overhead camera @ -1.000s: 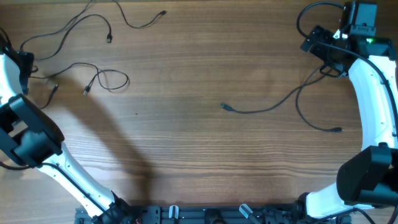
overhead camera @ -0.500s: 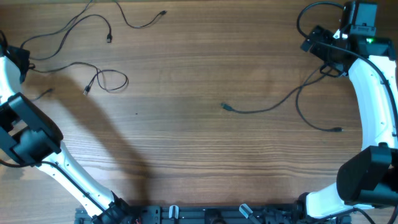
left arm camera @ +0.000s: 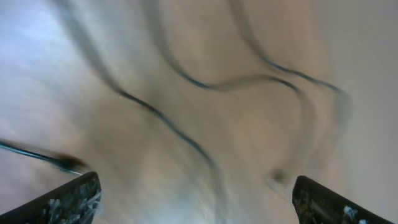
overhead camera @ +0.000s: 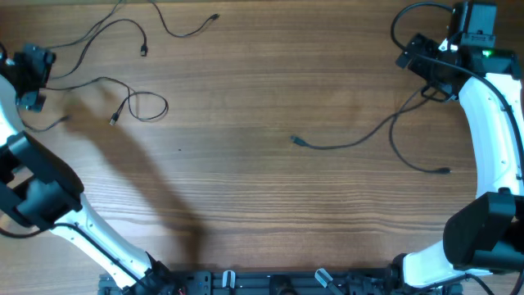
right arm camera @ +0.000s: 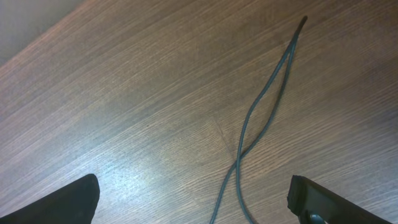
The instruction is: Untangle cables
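**Overhead view.** A wooden table is seen from above, with a white-and-black robot arm at each side. The left gripper sits at the far left edge, near the top. Beside it, thin black cables wander across the top-left corner. One looped cable curls into a ring a little to the gripper's right and ends in a light-tipped plug. The right gripper is in the top-right corner. Below it, two more cords fan out over the right half of the table. One ends in a plug near the table's middle, the other in a plug close to the right arm. From this height I cannot tell how either gripper's jaws stand.

**Left wrist view.** The picture is heavily blurred. Two dark fingertips sit in the bottom corners, spread wide with nothing between them. This is the view that shows the left gripper's jaws apart. Smeared dark cable lines cross the pale wood beyond, and I cannot tell which cable is which.

**Right wrist view.** This picture is sharp. Black fingers sit in the bottom corners, spread wide and gripping nothing. Two thin strands lie on the wood, meeting at the upper right. They cross once and run down to the bottom edge between the fingers, apart from both.
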`<state>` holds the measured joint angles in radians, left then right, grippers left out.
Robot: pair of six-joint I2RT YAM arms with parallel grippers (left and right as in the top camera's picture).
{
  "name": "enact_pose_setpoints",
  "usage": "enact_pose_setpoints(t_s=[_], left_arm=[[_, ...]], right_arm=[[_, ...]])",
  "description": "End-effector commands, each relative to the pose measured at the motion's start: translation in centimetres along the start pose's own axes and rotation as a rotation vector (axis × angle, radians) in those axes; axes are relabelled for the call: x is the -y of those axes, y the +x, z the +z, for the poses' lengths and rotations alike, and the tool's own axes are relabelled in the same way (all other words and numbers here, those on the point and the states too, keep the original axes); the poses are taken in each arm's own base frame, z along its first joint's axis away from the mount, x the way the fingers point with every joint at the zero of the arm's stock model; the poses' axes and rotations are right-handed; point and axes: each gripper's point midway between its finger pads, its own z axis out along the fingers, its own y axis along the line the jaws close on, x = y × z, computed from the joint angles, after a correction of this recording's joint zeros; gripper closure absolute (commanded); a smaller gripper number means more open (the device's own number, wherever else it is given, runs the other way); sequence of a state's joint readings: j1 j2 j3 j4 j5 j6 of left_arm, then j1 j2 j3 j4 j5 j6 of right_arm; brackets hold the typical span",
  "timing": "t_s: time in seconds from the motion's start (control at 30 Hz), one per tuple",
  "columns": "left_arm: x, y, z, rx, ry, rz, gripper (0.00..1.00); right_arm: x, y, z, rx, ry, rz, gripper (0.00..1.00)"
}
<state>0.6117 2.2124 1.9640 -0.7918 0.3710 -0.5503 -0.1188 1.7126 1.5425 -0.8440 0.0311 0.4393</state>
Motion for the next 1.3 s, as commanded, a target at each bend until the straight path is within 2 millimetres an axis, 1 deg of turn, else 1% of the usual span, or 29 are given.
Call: enact_pose_setpoints(t_s=[0.0,0.03,0.07,0.1,0.17,0.2,0.27,0.33,0.37,0.4,0.47,0.57,0.63,0.77,0.83,0.9,1.0,1.2,1.27], left_arm=[[8.8,4.6,-4.8,-0.226,0.384,0.016,0.00],[9.6,6.4,-4.9,-0.290,0.399,0.013,0.00],[9.8,7.7,-4.7,-0.330,0.381,0.005,0.00],[10.1,9.5,-4.4,-0.377,0.357,0.003,0.00],[10.8,11.7,-4.1,-0.412,0.323,0.025,0.00],[11.1,13.2,-3.9,-0.416,0.268,0.048,0.00],[11.7,15.5,-4.2,-0.412,0.205,0.133,0.00],[12.9,18.8,-4.9,-0.405,0.145,0.283,0.00],[13.1,20.0,-5.1,-0.402,0.112,0.314,0.00],[13.1,21.7,-5.3,-0.395,0.049,0.364,0.00],[13.0,24.2,-5.1,-0.399,-0.026,0.430,0.00],[12.1,28.9,-4.6,-0.439,-0.153,0.542,0.00],[11.8,31.5,-4.5,-0.446,-0.206,0.618,0.00],[11.8,35.6,-4.8,-0.482,-0.237,0.751,0.00],[12.0,38.3,-5.0,-0.513,-0.224,0.832,0.00],[12.6,40.4,-5.2,-0.524,-0.204,0.878,0.00],[13.5,42.7,-5.4,-0.519,-0.169,0.937,0.00],[13.6,43.3,-5.5,-0.508,-0.176,0.958,0.00],[13.9,44.1,-5.6,-0.541,-0.143,0.948,0.00]], right_arm=[[0.1,-0.5,-0.7,0.024,0.005,-0.018,0.00],[0.1,-0.5,-0.7,0.024,0.005,-0.017,0.00],[0.1,-0.5,-0.7,0.024,0.004,-0.017,0.00],[0.1,-0.5,-0.7,0.024,0.005,-0.017,0.00],[0.1,-0.5,-0.7,0.024,0.005,-0.017,0.00],[0.1,-0.5,-0.7,0.024,0.004,-0.017,0.00],[0.1,-0.5,-0.7,0.024,0.005,-0.017,0.00],[0.1,-0.5,-0.7,0.024,0.005,-0.017,0.00],[0.1,-0.5,-0.7,0.024,0.005,-0.018,0.00],[0.1,-0.5,-0.7,0.024,0.005,-0.017,0.01],[0.1,-0.5,-0.7,0.024,0.005,-0.018,0.00],[0.1,-0.5,-0.7,0.024,0.005,-0.017,0.00],[0.1,-0.5,-0.7,0.024,0.004,-0.018,0.00],[0.1,-0.5,-0.7,0.024,0.005,-0.018,0.00],[0.1,-0.5,-0.7,0.024,0.005,-0.018,0.00],[0.1,-0.5,-0.7,0.024,0.004,-0.017,0.00],[0.1,-0.5,-0.7,0.024,0.005,-0.017,0.00],[0.1,-0.5,-0.7,0.024,0.004,-0.017,0.00],[0.1,-0.5,-0.7,0.026,0.004,-0.017,0.00]])
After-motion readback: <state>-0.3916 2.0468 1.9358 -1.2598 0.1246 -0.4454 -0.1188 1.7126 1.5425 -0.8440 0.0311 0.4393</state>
